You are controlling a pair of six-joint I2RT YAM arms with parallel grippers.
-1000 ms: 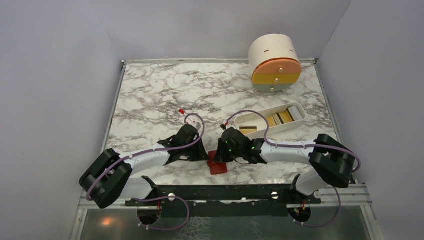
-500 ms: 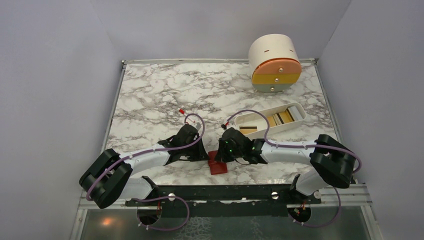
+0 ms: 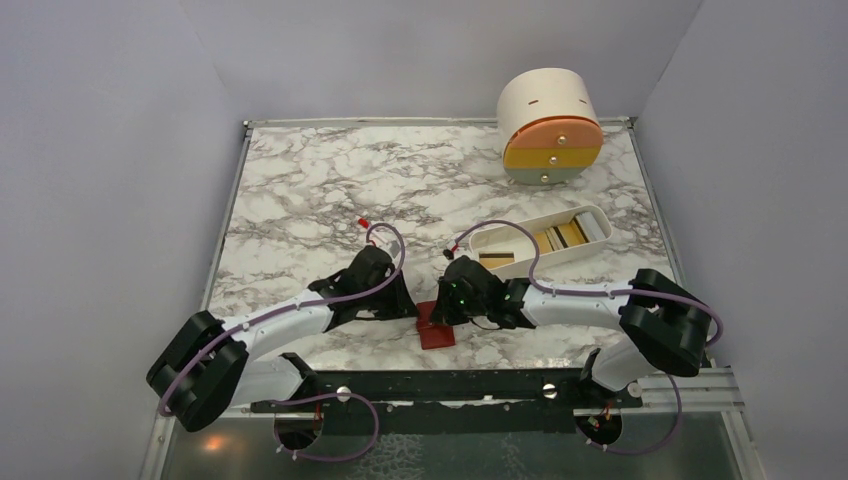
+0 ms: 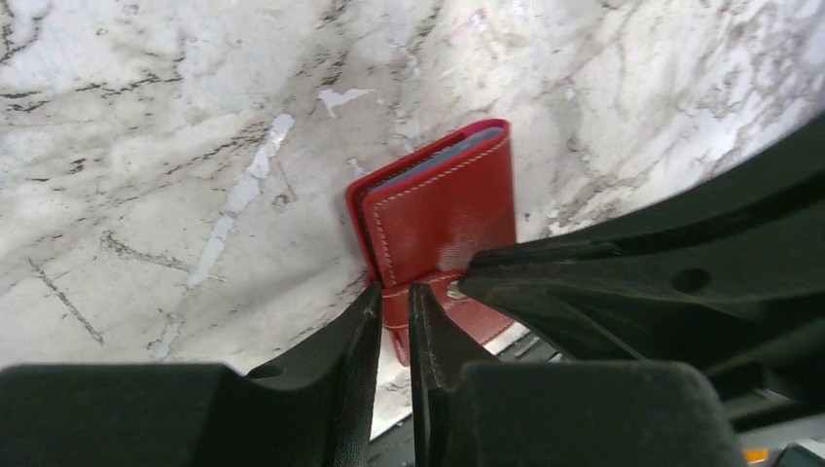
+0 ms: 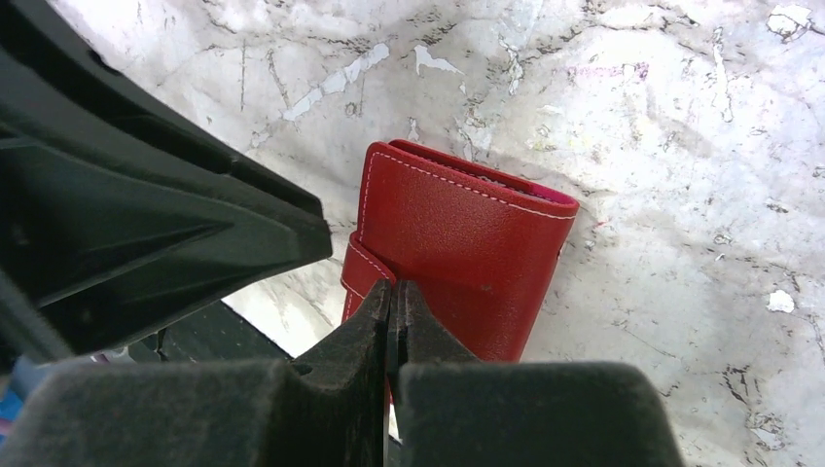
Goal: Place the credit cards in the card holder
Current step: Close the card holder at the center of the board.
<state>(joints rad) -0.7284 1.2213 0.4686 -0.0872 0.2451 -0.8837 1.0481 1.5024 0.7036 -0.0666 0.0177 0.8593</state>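
Card holder [image 4: 443, 209], 6 o'clock: right fingers [image 5: 365, 321] closed on its cover; left fingers [image 4: 360, 331] barely parted at strap [image 5: 362, 261], grip unclear; lift strap slowly.

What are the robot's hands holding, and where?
The left hand seems to hold nothing, its fingers barely parted at the red card holder's strap. The right hand, shut, only touches its cover.

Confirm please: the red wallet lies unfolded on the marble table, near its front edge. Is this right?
No. The red wallet lies folded, not unfolded, on the marble table, near its front edge. The right wrist view shows it.
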